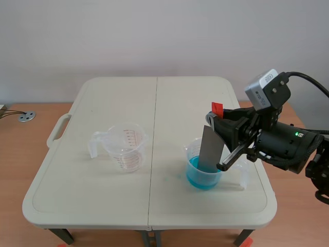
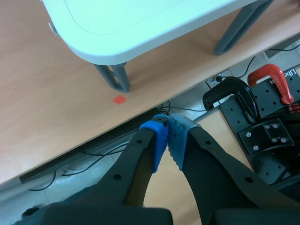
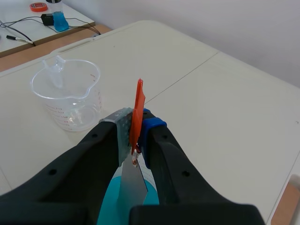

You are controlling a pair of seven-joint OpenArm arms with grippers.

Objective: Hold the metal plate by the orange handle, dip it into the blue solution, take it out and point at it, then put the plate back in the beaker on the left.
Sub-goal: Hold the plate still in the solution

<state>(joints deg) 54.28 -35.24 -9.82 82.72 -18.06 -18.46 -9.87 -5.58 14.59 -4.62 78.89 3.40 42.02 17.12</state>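
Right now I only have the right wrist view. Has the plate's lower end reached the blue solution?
Observer: Yes. In the scene view the plate stands tilted in the right beaker, with its lower edge in the blue solution. I cannot tell how deep it goes.
Operator: And where is the left gripper?
Observer: It does not show in the scene view. In its own wrist view the left gripper is shut on nothing and sits low beside the table, over the floor near a table leg.
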